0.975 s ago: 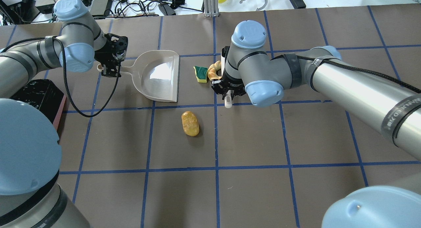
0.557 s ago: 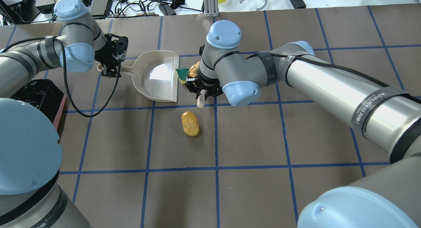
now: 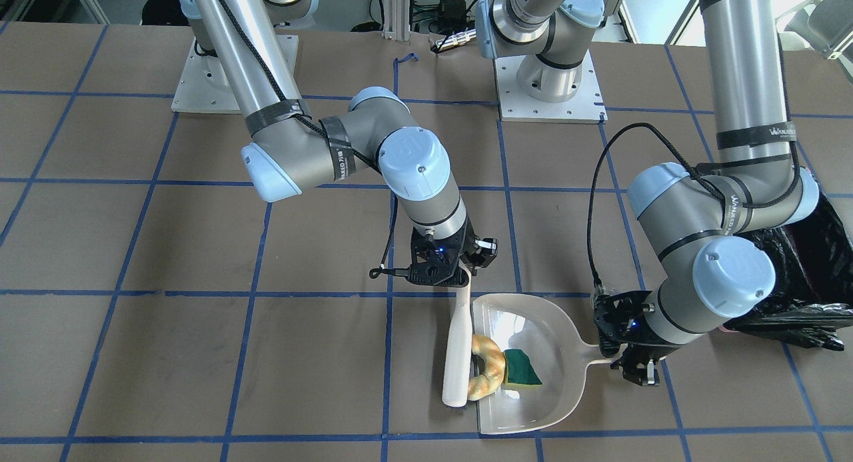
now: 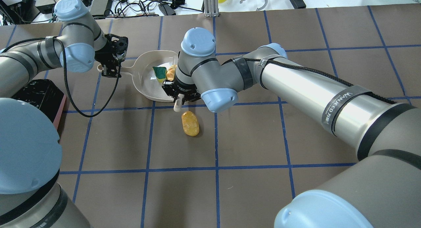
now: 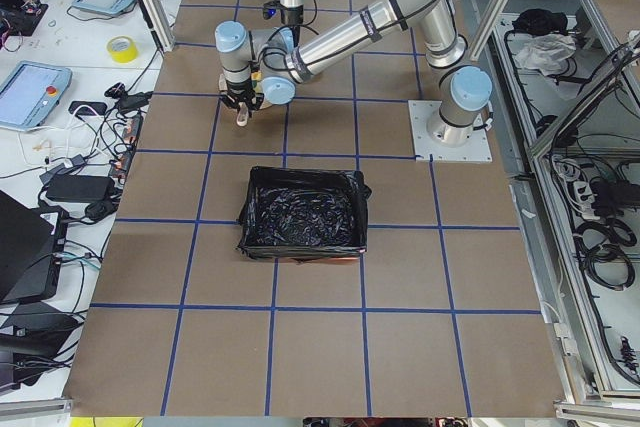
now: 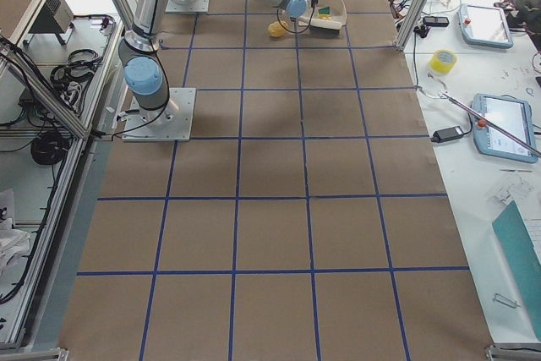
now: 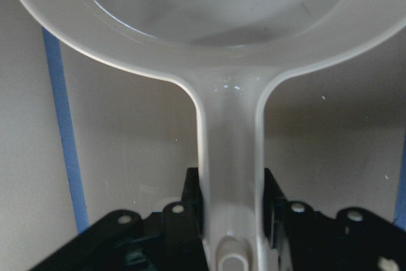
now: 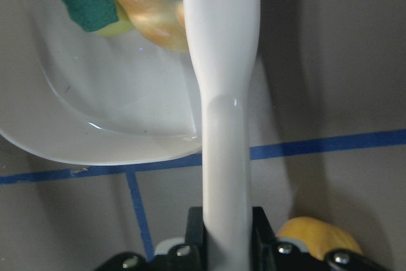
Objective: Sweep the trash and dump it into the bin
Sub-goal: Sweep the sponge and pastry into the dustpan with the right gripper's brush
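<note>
My left gripper [image 4: 110, 68] is shut on the handle [image 7: 228, 157] of the beige dustpan [image 4: 144, 81], which lies flat on the table. The green sponge wedge [image 4: 160, 71] and the tan croissant piece [image 4: 170, 72] lie inside the pan, as the front view shows [image 3: 521, 370] [image 3: 488, 372]. My right gripper [image 4: 179, 97] is shut on a white brush [image 3: 456, 355] that lies across the pan's mouth against the croissant. The yellow-brown potato lump [image 4: 190, 123] lies on the table just in front of the brush, outside the pan. The pink bin with its black bag [image 5: 303, 212] stands to the pan's left.
The bin's corner shows at the left edge of the overhead view [image 4: 36, 96], under my left arm. Cables and devices lie beyond the table's far edge. The brown table has a blue tape grid.
My right arm swept the brush leftward and pushed the sponge and croissant from the table into the dustpan. The left arm, the dustpan and the potato lump have not moved.
</note>
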